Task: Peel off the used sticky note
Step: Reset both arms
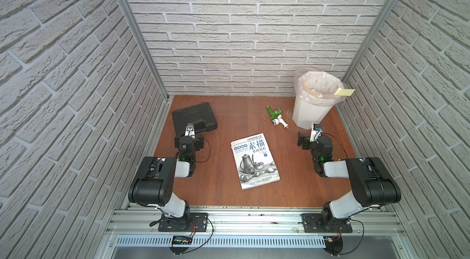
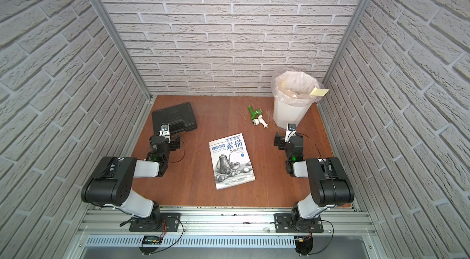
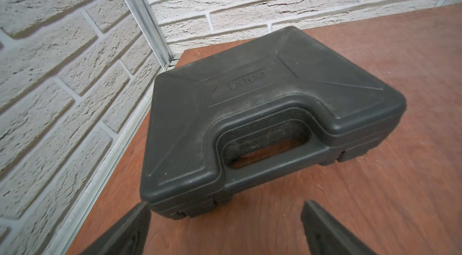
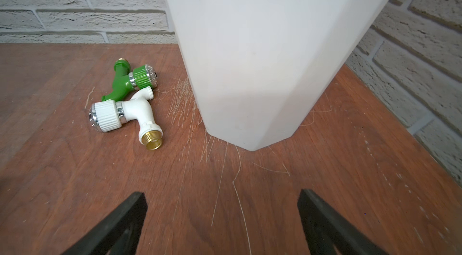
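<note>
Nearest: left gripper (image 3: 225, 216), jaws apart with nothing between them, low over the table (image 1: 292, 186) and facing the case (image 3: 250, 116); right gripper (image 4: 221, 198) likewise spread and empty, facing the foot of the bin (image 4: 250, 53). Tabletop is reddish-brown wood, scuffed with pale scratches around the bin. That bin is white, smooth and faceted, tapering to its base, at the far right corner; a clear crinkled liner bag (image 1: 304, 92) folds over its rim, contents not discernible. Far left, the case: black moulded plastic, stippled, closed, handle cut into one edge. Mid-table the book (image 1: 254, 160) lies flat, a paperback with a pencil still life on the cover. Two plastic taps touch beside the bin — green tap (image 4: 125, 81) and white tap (image 4: 122, 113), chrome collars, brass thread on the white. Smallest, the sticky note (image 1: 344, 91): pale yellow rectangle stuck at the bin's rim on the liner, jutting outward, well apart from both grippers.
</note>
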### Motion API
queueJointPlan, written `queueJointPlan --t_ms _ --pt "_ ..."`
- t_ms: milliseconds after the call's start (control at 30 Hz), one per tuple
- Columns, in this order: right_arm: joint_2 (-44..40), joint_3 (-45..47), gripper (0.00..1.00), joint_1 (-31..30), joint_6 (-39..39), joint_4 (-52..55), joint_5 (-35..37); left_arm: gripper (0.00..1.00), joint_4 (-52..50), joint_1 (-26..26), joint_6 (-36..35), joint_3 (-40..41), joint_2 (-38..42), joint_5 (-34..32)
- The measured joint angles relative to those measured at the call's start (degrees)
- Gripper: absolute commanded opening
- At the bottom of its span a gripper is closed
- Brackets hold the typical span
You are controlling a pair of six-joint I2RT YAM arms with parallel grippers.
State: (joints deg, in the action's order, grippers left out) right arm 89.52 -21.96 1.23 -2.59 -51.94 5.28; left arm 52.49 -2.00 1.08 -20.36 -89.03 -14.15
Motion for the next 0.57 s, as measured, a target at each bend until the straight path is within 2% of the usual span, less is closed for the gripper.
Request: queueJointPlan --t_ms 567 --pt "0.02 -1.22 0.99 -1.53 1.79 3.87 0.24 0.98 -1.53 -0.04 0.22 0.0 0.0 1.73"
